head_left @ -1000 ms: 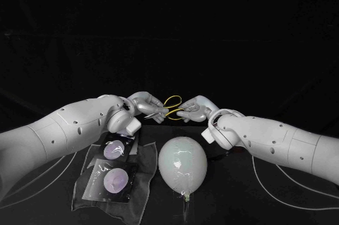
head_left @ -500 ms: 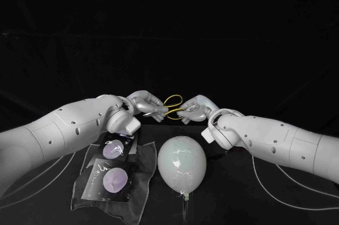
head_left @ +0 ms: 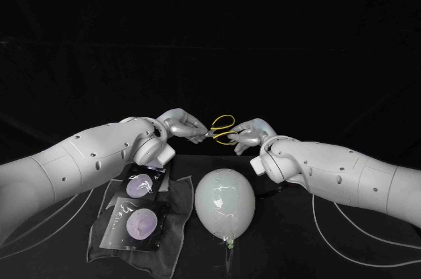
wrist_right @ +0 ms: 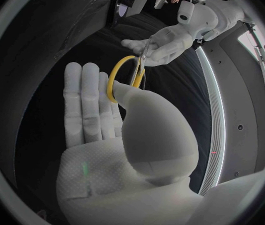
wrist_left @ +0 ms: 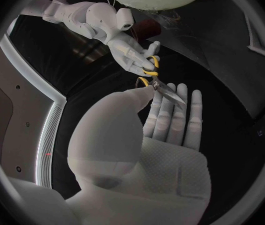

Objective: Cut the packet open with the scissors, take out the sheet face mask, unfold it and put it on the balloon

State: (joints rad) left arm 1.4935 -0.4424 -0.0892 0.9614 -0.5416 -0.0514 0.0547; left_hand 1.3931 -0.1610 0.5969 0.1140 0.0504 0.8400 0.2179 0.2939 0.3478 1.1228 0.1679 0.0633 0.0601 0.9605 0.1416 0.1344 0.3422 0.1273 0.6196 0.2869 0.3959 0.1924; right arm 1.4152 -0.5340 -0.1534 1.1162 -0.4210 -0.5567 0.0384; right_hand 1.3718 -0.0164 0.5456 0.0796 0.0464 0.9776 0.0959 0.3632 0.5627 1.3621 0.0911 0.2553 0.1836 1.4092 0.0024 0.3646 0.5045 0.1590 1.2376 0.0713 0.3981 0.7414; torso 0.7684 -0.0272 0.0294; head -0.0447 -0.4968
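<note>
- Head view: one pair of yellow-handled metal scissors (head_left: pixel 222 126), held in the air between the two robot hands, above the far part of the black desk (head_left: pixel 294 254).
- Three flat, glossy black packets, each printed with a pale violet oval: the farthest packet, mostly hidden by the left arm, the middle packet (head_left: pixel 144 183) and the nearest packet (head_left: pixel 139 223). They lie one behind the other, under the left arm.
- One crumpled dark grey cloth (head_left: pixel 180 233) lies under the packets.
- One pale, whitish egg-shaped balloon (head_left: pixel 226 201) lies on the desk just right of the cloth, its knot toward the robot.
- The left robot hand (head_left: pixel 182 127) is raised, fingers pointing at the other hand. In the left wrist view the blades lie across its straight fingers (wrist_left: pixel 170 112), and its thumb presses on the scissors near the pivot, so it is clamped on the blade end.
- The right robot hand (head_left: pixel 248 133) faces it, close by. In the right wrist view its thumb goes through one yellow loop, the other fingers (wrist_right: pixel 85 97) straight beside it; it holds the handle end.
</note>
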